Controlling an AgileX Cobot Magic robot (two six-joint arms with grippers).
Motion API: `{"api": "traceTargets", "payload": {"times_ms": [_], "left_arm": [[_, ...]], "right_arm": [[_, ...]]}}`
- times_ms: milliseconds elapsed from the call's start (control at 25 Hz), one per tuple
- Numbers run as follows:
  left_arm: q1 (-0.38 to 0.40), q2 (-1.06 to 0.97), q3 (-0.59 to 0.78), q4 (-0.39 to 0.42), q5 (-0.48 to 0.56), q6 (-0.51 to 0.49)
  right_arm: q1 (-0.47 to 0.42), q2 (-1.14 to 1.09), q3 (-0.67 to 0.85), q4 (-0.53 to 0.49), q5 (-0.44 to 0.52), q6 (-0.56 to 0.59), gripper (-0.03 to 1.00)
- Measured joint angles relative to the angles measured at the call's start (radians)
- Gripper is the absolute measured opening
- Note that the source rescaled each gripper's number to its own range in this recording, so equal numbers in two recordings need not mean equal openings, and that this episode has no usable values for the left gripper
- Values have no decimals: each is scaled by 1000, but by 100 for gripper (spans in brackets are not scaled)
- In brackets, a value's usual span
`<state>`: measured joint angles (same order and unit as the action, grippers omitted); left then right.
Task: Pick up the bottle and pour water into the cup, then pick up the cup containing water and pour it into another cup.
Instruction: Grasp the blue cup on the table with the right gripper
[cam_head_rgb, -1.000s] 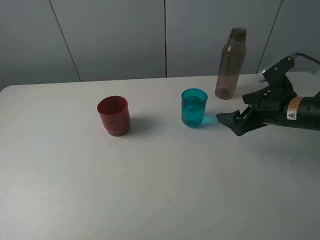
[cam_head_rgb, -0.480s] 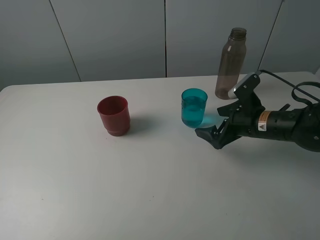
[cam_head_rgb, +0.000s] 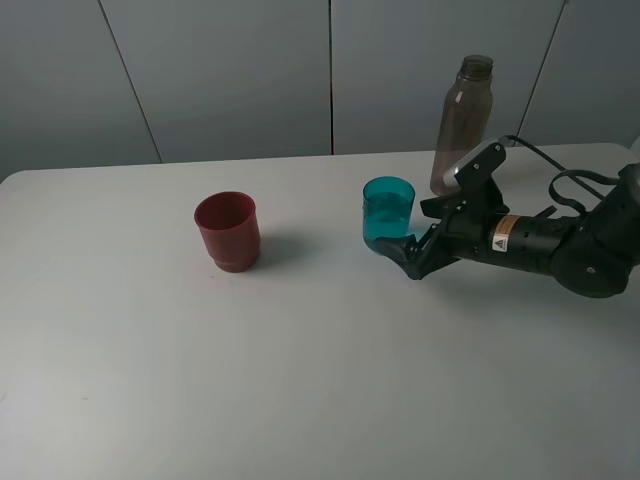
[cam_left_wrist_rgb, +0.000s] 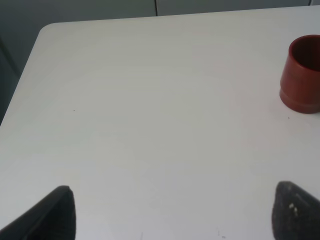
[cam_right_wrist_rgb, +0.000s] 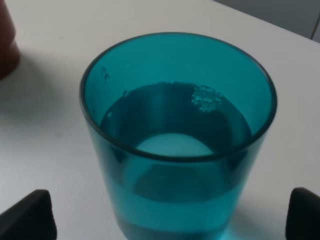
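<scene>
Right arm (cam_head_rgb: 560, 245) stretches out low and nearly level, right gripper (cam_head_rgb: 400, 232) with jaws spread wide, left gripper (cam_left_wrist_rgb: 175, 212) jaws wide apart too.

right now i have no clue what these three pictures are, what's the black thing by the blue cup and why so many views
This is a robot with two arms, each ending in a two-fingered tool. One picture comes from a camera mounted high, looking down on the white table. The other two come from cameras on the arms' wrists, looking out past each tool. The black thing is the right tool. Its jaws stand open on either side of the small teal see-through plastic cup, which holds water, so it grips nothing. The left tool is open too, with the squat dark-red plastic cup ahead of it. A tall smoky grey-brown plastic bottle stands farther back, to the right.
</scene>
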<state>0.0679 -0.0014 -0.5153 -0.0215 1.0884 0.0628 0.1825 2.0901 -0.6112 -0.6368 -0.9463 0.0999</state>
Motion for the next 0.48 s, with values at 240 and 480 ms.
{"api": "traceTargets", "payload": {"times_ms": [240,480], "left_arm": [[0,0,0,0,0,0],[0,0,0,0,0,0]], "right_arm": [[6,36,-35,9,-32,-26,98],[6,68,-82,7,-40,-26,98]]}}
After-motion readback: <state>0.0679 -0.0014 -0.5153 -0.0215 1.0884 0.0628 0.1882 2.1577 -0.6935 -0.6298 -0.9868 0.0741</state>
